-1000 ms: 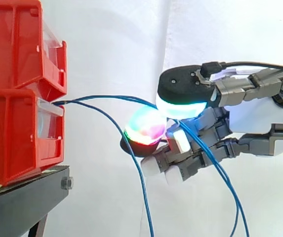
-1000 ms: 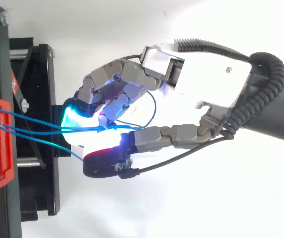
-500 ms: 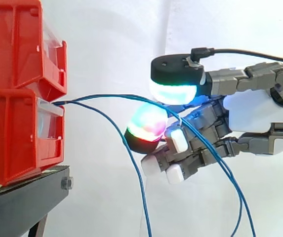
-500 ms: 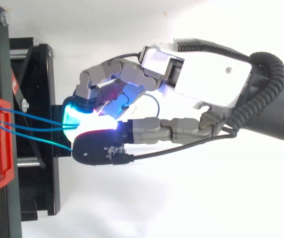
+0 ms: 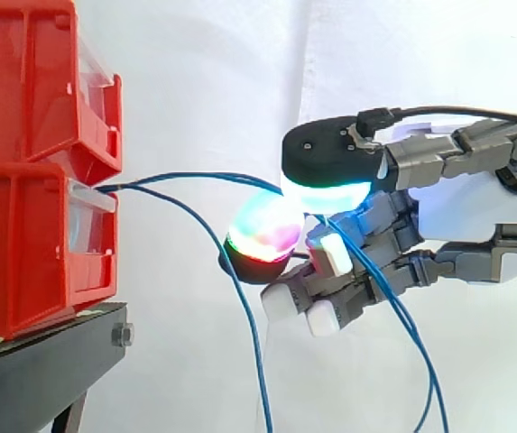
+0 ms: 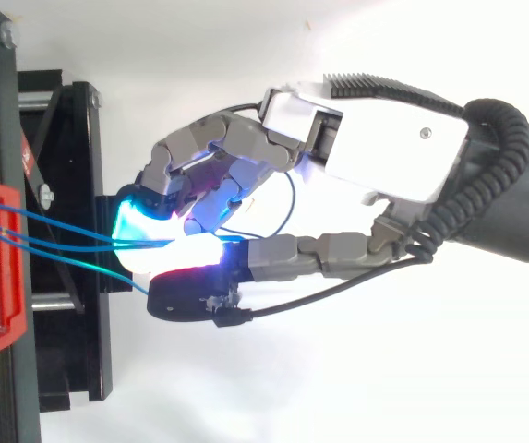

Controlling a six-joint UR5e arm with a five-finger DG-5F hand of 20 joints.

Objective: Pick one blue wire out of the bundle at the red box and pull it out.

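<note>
Pinching again: the hand [image 5: 456,212] has dropped its thumb pad [image 5: 330,191] back onto the multicoloured finger pad [image 5: 265,230] after a brief lift half a second ago, so the two are clamped on the blue wire [image 5: 177,178], with the other fingers curled below. The wire leaves the lower red box [image 5: 23,244] at 9 o'clock of the hand, passes through the pinch and trails off toward 5 o'clock. The top view suggests a second strand may share the pinch, and a loose wire [image 5: 252,329] hangs toward 6 o'clock. Reads as a regrasp, with the wire end seemingly still in the box and the pull toward 3 o'clock yet to do.
</note>
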